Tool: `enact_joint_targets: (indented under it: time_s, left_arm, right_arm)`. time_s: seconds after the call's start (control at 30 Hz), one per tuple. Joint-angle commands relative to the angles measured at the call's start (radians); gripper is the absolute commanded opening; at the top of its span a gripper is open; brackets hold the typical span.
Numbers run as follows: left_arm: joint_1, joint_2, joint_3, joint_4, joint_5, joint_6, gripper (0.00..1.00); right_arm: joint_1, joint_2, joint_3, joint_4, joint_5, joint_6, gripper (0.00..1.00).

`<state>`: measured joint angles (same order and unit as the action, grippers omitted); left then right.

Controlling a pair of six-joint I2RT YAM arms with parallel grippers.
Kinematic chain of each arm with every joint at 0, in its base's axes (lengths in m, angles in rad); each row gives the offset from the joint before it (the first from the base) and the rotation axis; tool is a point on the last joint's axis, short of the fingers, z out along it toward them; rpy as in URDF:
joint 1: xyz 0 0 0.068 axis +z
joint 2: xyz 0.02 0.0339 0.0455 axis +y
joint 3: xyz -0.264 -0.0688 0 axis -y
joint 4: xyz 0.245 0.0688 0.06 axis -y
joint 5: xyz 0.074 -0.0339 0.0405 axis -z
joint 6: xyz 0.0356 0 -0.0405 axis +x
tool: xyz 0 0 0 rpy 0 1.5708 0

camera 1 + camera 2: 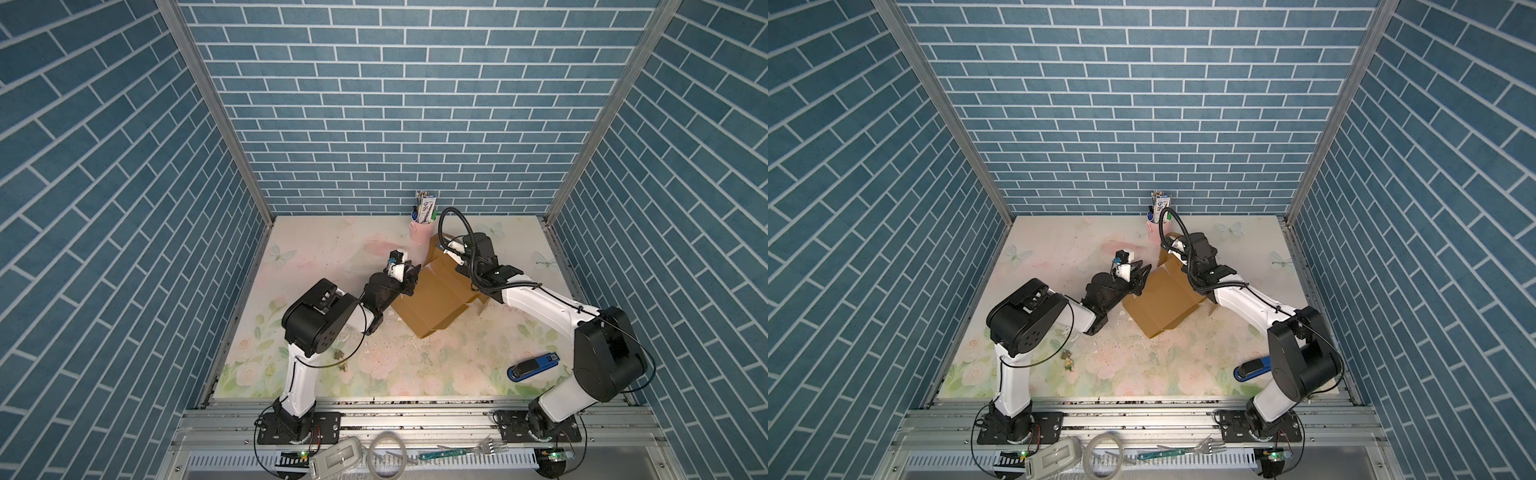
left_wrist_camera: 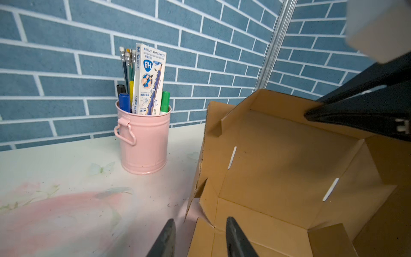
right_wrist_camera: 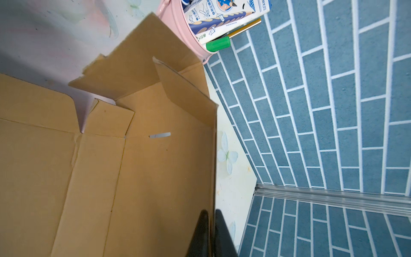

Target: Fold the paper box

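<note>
Only wrist views show the right jaws clamping the paper box.

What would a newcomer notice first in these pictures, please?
The half-folded brown box at mid-table draws the eye, its edge pinched by the right gripper while the left gripper stands open at its other side. Next comes the pink bucket of pens by the back wall, just behind the box.

**Arm Hardware: External Appearance**

Both arms have white tubular links joined by black rounded joint housings. Each stands on a black bolted base plate. Thin black cables follow the links. A ribbed black conduit loops on the right arm. The left gripper has black tapered fingers
</note>
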<state>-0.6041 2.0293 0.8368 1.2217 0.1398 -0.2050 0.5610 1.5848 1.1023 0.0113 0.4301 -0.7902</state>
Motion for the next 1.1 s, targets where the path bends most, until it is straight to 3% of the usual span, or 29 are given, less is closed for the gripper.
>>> enact_joint_targets:
  time_s: [0.0,0.27,0.53,0.7,0.9,1.07]
  left_arm:
    - [-0.002,-0.066,0.045,-0.133,0.068,-0.001,0.41]
    - [0.004,-0.108,0.139,-0.411,0.118,0.071,0.42]
    - [0.010,-0.040,0.343,-0.715,0.124,0.130,0.41]
    - [0.010,0.016,0.447,-0.794,0.117,0.139,0.39]
    - [0.037,0.005,0.447,-0.792,0.110,0.145,0.37]
    - [0.066,0.014,0.478,-0.811,0.196,0.177,0.38]
  right_arm:
    - [0.004,-0.031,-0.009,0.023,-0.024,-0.035,0.10]
    - [0.023,-0.029,-0.030,0.024,-0.034,-0.048,0.11]
    - [0.033,-0.047,-0.037,0.038,-0.053,-0.040,0.11]
    - [0.033,-0.044,-0.042,0.044,-0.059,-0.038,0.11]
    - [0.033,-0.048,-0.048,0.046,-0.066,-0.036,0.11]
    - [0.033,-0.052,-0.048,0.049,-0.077,-0.037,0.11]
